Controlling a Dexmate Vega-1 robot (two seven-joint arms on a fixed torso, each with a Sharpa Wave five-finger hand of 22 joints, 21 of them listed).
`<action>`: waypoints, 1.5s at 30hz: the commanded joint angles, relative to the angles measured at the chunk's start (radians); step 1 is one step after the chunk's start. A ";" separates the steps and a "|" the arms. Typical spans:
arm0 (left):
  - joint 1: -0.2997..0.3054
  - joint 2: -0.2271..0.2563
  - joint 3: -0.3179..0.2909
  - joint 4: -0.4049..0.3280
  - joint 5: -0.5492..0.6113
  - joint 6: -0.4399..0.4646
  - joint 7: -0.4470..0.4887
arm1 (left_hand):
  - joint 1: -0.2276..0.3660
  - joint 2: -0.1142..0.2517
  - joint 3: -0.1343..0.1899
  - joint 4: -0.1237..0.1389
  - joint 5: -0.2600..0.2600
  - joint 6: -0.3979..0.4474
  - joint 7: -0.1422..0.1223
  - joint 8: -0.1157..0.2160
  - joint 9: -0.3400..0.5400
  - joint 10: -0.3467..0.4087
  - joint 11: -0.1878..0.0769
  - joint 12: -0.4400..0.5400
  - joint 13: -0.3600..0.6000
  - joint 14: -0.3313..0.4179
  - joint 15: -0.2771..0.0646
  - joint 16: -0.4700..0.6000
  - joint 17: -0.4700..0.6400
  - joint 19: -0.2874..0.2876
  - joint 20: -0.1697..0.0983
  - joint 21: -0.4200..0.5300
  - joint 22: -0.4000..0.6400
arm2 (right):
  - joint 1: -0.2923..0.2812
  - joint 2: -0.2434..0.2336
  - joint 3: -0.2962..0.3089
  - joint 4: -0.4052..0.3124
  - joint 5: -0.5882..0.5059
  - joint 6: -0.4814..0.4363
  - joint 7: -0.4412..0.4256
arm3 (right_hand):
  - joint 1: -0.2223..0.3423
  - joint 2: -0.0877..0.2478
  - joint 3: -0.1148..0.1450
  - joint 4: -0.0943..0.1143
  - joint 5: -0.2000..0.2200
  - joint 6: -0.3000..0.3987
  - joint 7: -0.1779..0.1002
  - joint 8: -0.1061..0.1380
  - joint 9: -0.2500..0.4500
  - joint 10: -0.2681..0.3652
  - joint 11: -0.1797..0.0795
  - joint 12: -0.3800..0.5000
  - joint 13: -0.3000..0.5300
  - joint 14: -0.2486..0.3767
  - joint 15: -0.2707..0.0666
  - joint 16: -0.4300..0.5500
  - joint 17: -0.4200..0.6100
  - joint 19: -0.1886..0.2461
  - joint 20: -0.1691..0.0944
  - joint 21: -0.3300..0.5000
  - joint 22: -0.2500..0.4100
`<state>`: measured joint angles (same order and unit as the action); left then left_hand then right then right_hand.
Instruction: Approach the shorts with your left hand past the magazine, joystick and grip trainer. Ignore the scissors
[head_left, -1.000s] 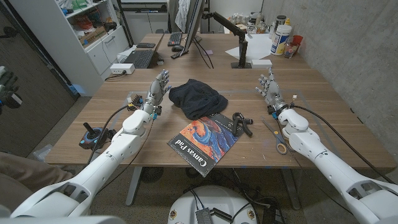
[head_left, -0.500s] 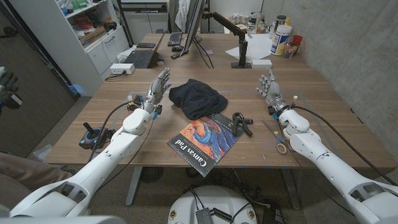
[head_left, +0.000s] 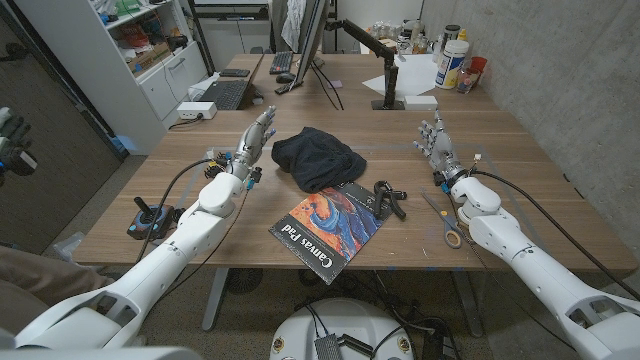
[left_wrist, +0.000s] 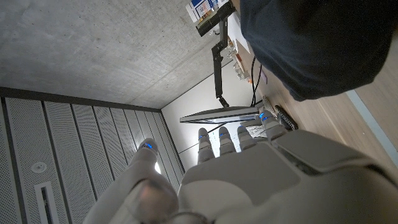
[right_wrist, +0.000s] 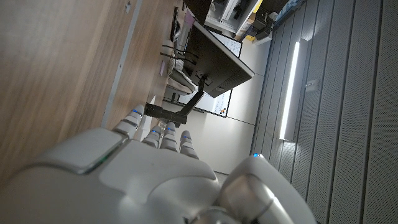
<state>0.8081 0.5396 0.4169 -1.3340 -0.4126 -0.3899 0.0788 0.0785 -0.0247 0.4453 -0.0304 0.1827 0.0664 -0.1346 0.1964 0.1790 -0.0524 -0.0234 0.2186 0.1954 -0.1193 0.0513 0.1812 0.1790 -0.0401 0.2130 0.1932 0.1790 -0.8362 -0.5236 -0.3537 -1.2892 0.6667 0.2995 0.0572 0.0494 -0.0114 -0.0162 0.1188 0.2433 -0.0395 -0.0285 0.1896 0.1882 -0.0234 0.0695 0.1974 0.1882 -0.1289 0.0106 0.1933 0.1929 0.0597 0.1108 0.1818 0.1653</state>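
Observation:
Dark crumpled shorts (head_left: 318, 158) lie mid-table; they also show as a dark mass (left_wrist: 317, 43) in the left wrist view. My left hand (head_left: 256, 137) hovers just left of the shorts, fingers apart and reaching forward, holding nothing. Its palm (left_wrist: 261, 174) shows in the left wrist view. The magazine (head_left: 328, 229) lies in front of the shorts, with the black grip trainer (head_left: 388, 198) at its right. A joystick (head_left: 146, 217) stands at the table's left edge. My right hand (head_left: 436, 142) stands upright and open at the right, with the scissors (head_left: 444, 220) nearer the front edge.
A laptop (head_left: 225, 93), a keyboard (head_left: 285, 62), a monitor stand (head_left: 384, 90) and bottles (head_left: 452, 62) stand on the far desks. Cables run along my left arm (head_left: 190, 180). A concrete wall (head_left: 570, 70) bounds the right side.
My left hand has reached a little farther forward, alongside the shorts' left edge. The right hand has barely moved.

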 joint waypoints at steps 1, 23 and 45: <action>0.003 0.002 0.006 -0.017 0.049 -0.008 0.035 | 0.009 0.003 0.001 -0.008 0.001 0.012 -0.003 0.008 0.003 0.006 -0.001 0.006 0.003 -0.001 0.000 0.005 0.004 -0.006 0.001 0.000 0.003 | -0.013 -0.019 0.010 -0.012 0.007 -0.004 0.007 | 0.009 0.003 -0.005 -0.001 0.007 -0.002 0.004 0.009 0.002 -0.008 0.005 0.003 0.005 -0.006 -0.001 0.004 0.002 -0.001 0.004 0.004 0.004; 0.002 0.013 0.010 -0.062 0.175 0.063 0.174 | 0.015 0.009 0.004 -0.016 0.000 0.044 0.006 0.012 0.003 0.040 0.000 0.018 0.003 0.009 0.003 0.010 0.003 -0.008 0.001 0.001 0.003 | -0.037 -0.023 0.022 -0.035 0.013 0.002 -0.013 | 0.013 0.008 -0.004 -0.003 0.007 0.007 0.002 0.012 0.002 -0.008 0.005 0.004 0.005 -0.007 -0.001 0.004 0.001 -0.003 0.004 0.004 0.004; -0.030 0.035 0.032 -0.066 0.309 0.074 0.245 | 0.015 0.009 0.003 -0.021 -0.001 0.071 0.012 0.015 0.003 0.063 -0.002 0.024 0.003 0.017 0.002 0.011 0.003 -0.007 0.001 0.003 0.003 | -0.038 -0.011 0.020 -0.032 0.010 0.013 -0.020 | 0.016 0.013 -0.005 -0.005 0.006 0.010 0.001 0.011 0.002 -0.010 0.004 0.003 0.005 -0.008 -0.002 0.003 0.001 -0.003 0.004 0.004 0.004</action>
<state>0.7918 0.5595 0.4358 -1.3855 -0.2091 -0.3357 0.2598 0.0824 -0.0208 0.4440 -0.0457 0.1827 0.1257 -0.1211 0.2079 0.1788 0.0013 -0.0196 0.2340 0.1956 -0.1061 0.0571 0.1892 0.1789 -0.0400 0.2128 0.1931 0.1789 -0.8725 -0.5408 -0.3318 -1.3218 0.6792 0.3067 0.0401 0.0586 -0.0021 -0.0204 0.1145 0.2433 -0.0321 -0.0285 0.1973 0.1881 -0.0292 0.0752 0.1974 0.1882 -0.1287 0.0106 0.1933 0.1906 0.0597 0.1108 0.1817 0.1652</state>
